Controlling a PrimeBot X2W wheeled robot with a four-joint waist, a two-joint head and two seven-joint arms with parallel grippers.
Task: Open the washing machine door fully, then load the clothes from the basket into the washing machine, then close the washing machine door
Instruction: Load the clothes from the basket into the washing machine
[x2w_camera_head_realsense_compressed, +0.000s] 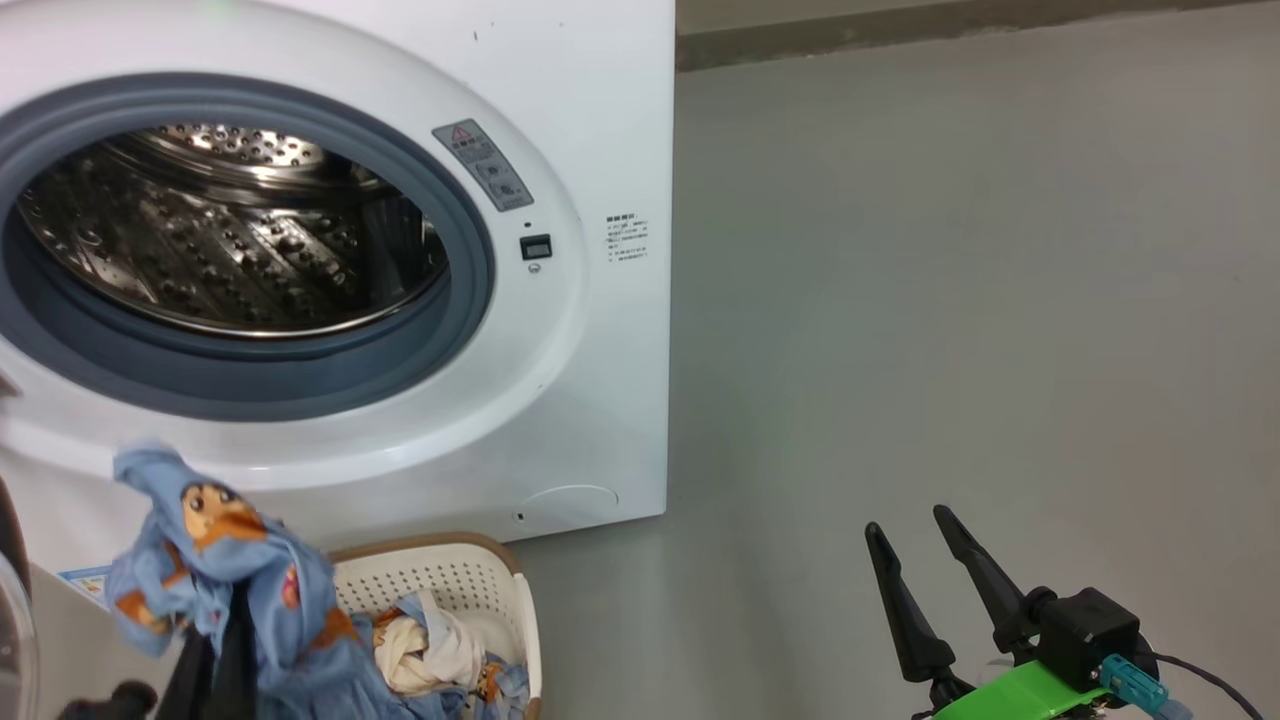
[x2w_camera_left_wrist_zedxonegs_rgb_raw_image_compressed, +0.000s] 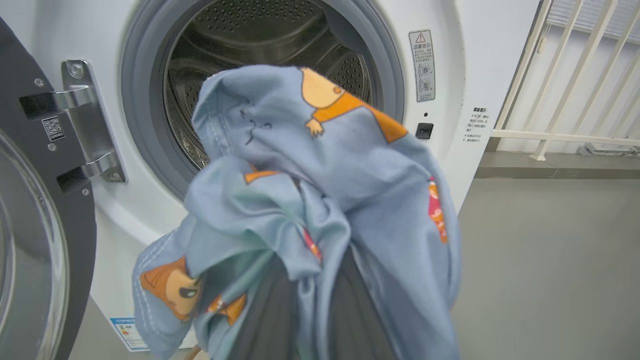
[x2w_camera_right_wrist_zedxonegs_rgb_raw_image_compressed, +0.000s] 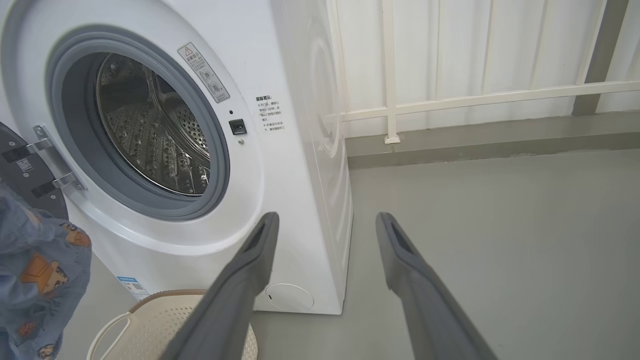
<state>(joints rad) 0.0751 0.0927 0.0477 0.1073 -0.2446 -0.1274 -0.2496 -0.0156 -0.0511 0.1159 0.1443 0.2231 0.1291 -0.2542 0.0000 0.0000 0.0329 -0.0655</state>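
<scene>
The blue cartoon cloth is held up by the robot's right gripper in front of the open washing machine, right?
No, the left gripper holds the blue cartoon cloth up in front of the open washing machine. The head view shows it; the right gripper is open and empty.

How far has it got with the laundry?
Done: the washing machine door stands swung open. In hand: the left tool is shut on a blue printed garment, held up in front of the drum, which looks empty. The right tool is open and holds nothing. Left: more clothes lie in the basket, and afterwards the door needs closing.
</scene>
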